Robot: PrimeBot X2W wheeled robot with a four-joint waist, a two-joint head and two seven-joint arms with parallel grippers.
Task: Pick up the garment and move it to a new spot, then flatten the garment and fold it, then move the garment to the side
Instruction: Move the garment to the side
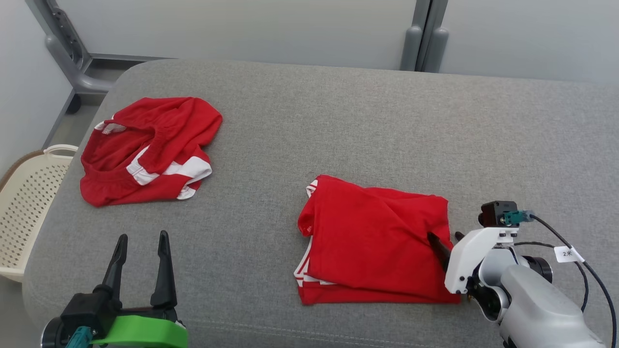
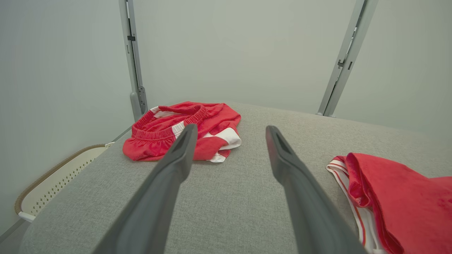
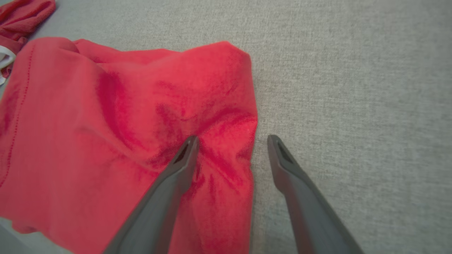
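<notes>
The folded red garment [image 1: 372, 237] lies near the front of the grey cushion [image 1: 338, 121], the right gripper [image 3: 231, 141] straddling its right edge with jaws wide apart, one finger [image 3: 176, 176] perhaps touching the cloth, while the left gripper [image 1: 142, 237] hovers, jaws likewise spread, short of a crumpled red garment [image 1: 145, 150].

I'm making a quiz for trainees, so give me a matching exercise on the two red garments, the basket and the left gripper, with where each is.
1 crumpled garment
2 folded garment
3 basket
4 left gripper

A left of the grey pad, off it
B open, over bare pad
C on the pad, far left
D edge straddled by right gripper

Pairs: 1-C, 2-D, 3-A, 4-B
</notes>
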